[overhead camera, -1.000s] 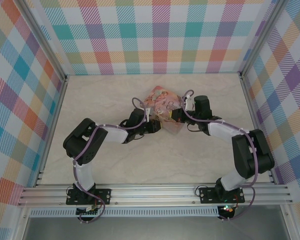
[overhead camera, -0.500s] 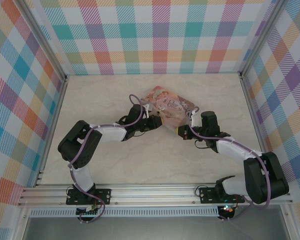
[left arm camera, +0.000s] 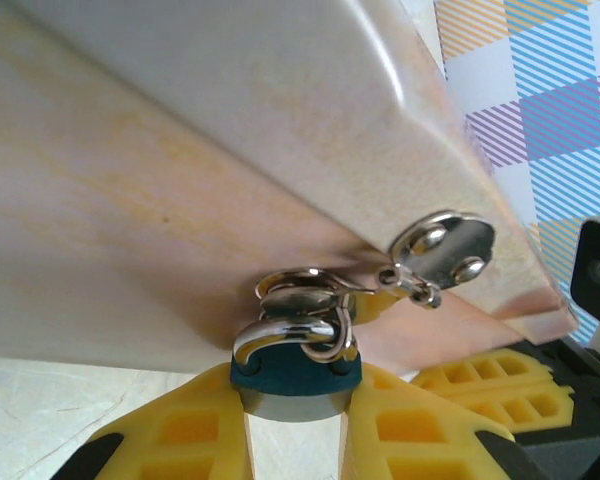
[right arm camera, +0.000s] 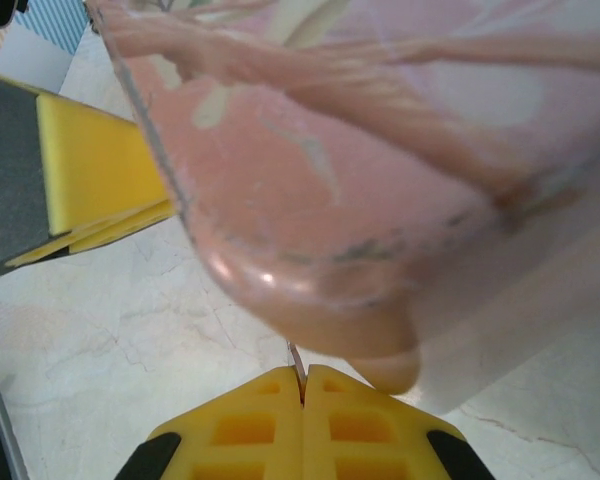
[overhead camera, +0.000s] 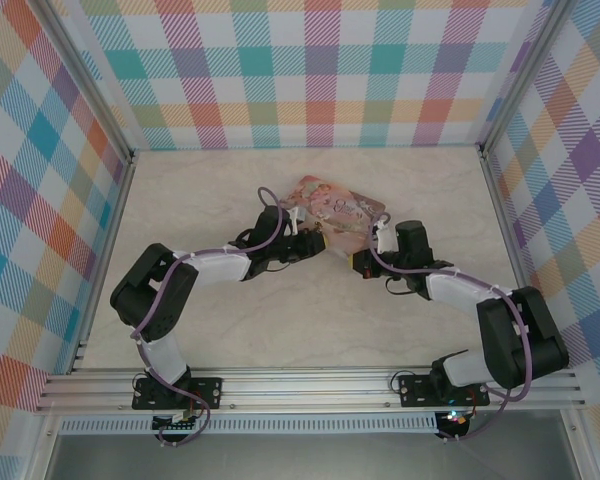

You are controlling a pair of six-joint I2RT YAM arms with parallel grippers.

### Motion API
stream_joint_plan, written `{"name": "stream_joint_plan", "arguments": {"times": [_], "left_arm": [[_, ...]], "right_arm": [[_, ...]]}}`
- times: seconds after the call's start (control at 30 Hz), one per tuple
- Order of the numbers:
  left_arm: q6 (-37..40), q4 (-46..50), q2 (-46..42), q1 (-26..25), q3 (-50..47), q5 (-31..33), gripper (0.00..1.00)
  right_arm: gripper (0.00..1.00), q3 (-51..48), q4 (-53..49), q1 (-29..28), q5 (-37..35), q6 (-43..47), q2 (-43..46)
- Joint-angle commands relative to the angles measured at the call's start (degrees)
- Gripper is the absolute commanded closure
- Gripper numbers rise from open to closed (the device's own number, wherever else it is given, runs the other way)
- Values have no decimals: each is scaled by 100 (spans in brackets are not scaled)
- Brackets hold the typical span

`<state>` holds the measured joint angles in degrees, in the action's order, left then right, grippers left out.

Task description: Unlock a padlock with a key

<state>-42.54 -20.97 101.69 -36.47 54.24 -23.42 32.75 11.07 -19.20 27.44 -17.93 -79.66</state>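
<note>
The padlock point(left arm camera: 295, 385) has a dark blue body and a silvery shackle point(left arm camera: 280, 338) hooked through the metal hasp on the pink tin point(left arm camera: 230, 160). My left gripper point(left arm camera: 295, 405) is shut on the padlock's body, its yellow fingers point(left arm camera: 190, 430) pressing both sides. In the top view the left gripper point(overhead camera: 315, 246) sits at the near left edge of the tin point(overhead camera: 342, 214). My right gripper point(right arm camera: 303, 378) is shut on the key point(right arm camera: 297, 358), a thin silvery sliver poking out just under the tin's rounded corner point(right arm camera: 310, 250). From above, the right gripper point(overhead camera: 357, 262) is close to the tin's near edge.
The tin lies tilted, propped up over the pale marble tabletop point(overhead camera: 200, 200). Plaid walls point(overhead camera: 320, 70) close in the back and both sides. The right gripper's yellow fingers point(left arm camera: 480, 380) show close beside the padlock in the left wrist view.
The right gripper has drawn back from the tin toward the near side, then edged slightly closer again. The tin has swung a little but stayed about where it was, and the left gripper has risen slightly with the padlock.
</note>
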Motion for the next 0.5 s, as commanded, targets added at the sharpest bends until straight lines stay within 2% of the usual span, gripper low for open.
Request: {"name": "stream_joint_plan", "arguments": {"times": [0.0, 0.17, 0.47], "left_arm": [[208, -449, -251, -45, -39, -287, 89], [-65, -1020, -305, -45, -245, -379, 89], [-656, -1190, -358, -44, -210, -602, 89]], "right_arm": [[98, 178, 157, -40, -118, 284, -117], [98, 162, 369, -40, -152, 294, -310], [98, 183, 523, -14, -242, 801, -379]]}}
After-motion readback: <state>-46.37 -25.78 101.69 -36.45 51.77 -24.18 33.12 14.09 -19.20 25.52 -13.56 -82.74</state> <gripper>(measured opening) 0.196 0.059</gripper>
